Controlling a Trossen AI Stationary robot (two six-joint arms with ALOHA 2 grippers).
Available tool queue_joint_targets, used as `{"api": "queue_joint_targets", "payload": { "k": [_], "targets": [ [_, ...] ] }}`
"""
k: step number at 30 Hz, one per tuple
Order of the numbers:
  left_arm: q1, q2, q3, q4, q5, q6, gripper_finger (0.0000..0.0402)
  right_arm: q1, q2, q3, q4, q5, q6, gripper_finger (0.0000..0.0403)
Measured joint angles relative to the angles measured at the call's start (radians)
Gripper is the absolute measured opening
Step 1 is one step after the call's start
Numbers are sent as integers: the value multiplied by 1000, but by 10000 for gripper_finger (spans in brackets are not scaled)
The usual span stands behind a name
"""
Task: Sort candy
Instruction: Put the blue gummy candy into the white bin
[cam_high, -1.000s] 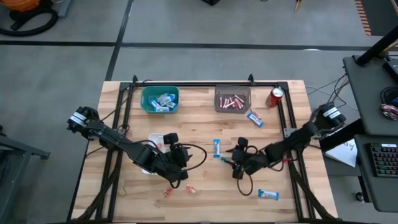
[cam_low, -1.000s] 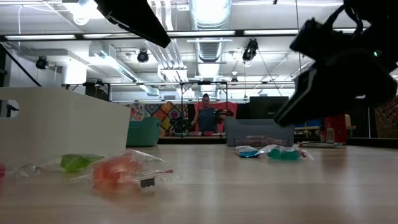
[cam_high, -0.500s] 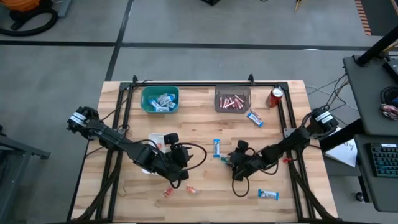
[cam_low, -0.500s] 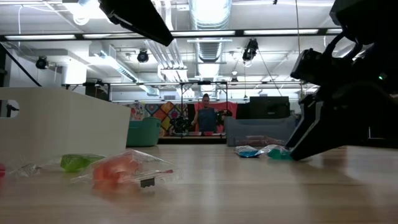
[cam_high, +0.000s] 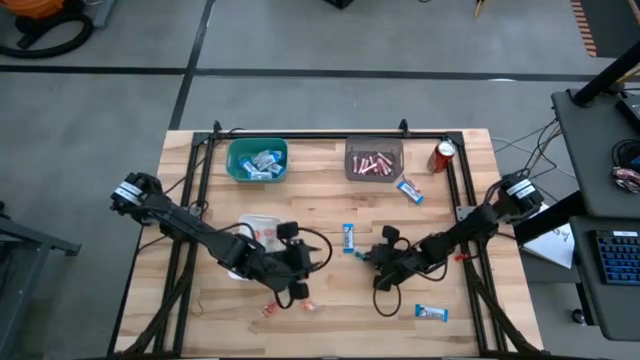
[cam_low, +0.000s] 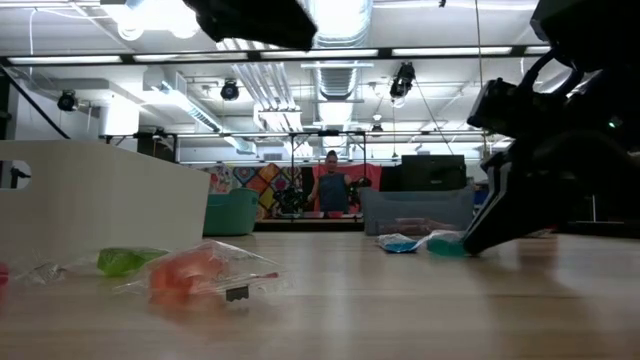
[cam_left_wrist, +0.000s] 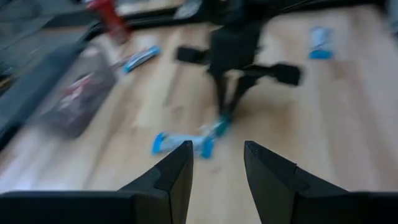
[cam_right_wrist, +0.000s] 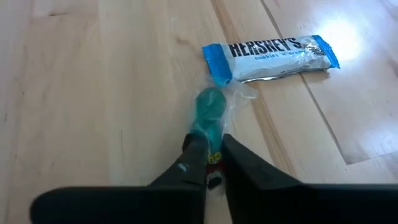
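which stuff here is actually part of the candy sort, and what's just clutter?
Part of the job:
- green candy, pinched by the right gripper
- blue-and-white bars
- red pieces
- teal bin
- grey bin
- left gripper, open

Just lying about:
- red soda can

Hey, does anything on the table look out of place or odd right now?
The red soda can stands at the table's far right corner among candy, yet it isn't candy. Blue-and-white mini bars lie loose: one beside the grey bin, another near the front edge. Nothing looks spilled or damaged.
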Motion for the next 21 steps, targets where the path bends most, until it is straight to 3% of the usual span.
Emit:
{"api": "queue_joint_targets", "payload": {
  "k": [7, 21],
  "targets": [
    [-1, 65, -69, 310, 99, 175, 127, 29, -40, -1, 27, -3, -13, 12],
    [47, 213, -70, 507, 99, 223, 127, 70, -153, -1, 313, 10, -279, 12]
  ]
}}
